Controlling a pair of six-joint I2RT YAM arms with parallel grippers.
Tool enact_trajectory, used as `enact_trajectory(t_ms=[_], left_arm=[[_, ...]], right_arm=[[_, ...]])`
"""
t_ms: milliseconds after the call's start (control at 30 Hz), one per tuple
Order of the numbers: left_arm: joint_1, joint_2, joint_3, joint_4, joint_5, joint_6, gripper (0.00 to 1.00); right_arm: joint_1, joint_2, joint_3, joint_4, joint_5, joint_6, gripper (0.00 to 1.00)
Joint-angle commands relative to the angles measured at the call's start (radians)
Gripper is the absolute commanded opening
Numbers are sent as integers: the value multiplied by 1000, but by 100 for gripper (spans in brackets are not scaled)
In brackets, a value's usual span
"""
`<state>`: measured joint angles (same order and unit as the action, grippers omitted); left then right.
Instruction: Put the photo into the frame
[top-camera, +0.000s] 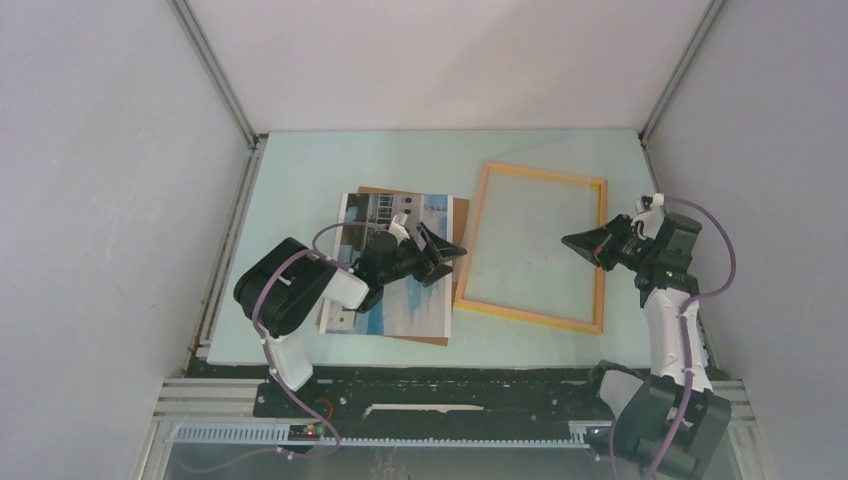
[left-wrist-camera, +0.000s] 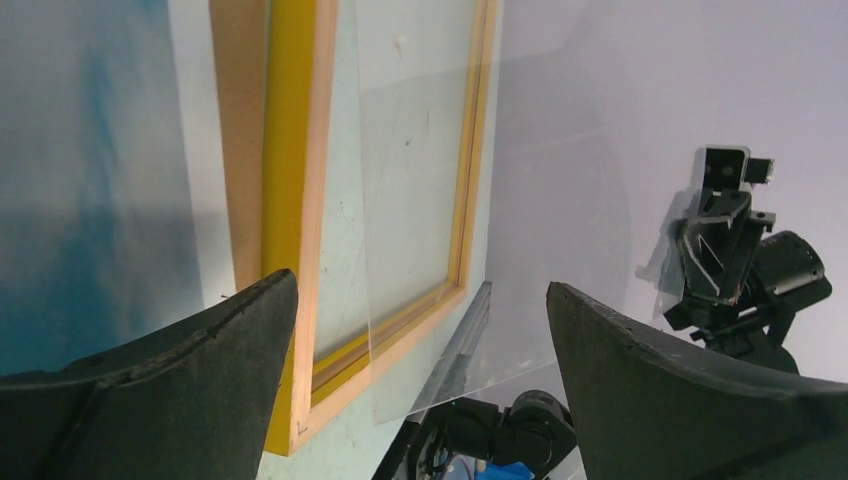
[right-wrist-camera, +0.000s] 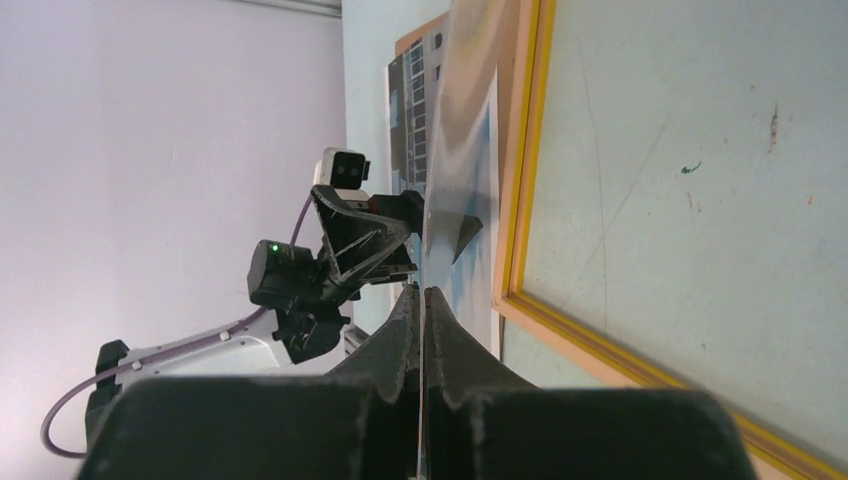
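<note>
Jaws on my left gripper (top-camera: 447, 262) are gaping, gripping nothing, hovering just left of the frame (top-camera: 545, 173). My right gripper (right-wrist-camera: 421, 292) is pinching the clear pane (left-wrist-camera: 560, 210), raised over the frame. I am risking a slip: held by one edge, the thin sheet could sag and drop. The photo (top-camera: 405, 305) is lying flat left of the frame, its long axis paralleling the frame's left rail.

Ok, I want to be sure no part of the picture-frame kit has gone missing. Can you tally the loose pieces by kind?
photo: 1
frame: 1
backing board: 1
clear pane: 1 (pinched in the right gripper)
Total: 4
</note>
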<state>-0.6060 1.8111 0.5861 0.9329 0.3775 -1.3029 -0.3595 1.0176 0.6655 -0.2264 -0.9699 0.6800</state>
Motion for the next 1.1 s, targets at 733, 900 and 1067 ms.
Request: enact_trajectory(t_ms=[733,900,1067], left_arm=[[-18,-39,186,-387,-102,402,90],[-23,36,295,-440,-70,474,89],[-48,60,330,-450,-89,559,87]], right_arm=[[19,-104,-101,-160,104,-199,17],[27,-95,-136,-146,111,-209,24],[29,-96,-142,-156,124,-220,27]])
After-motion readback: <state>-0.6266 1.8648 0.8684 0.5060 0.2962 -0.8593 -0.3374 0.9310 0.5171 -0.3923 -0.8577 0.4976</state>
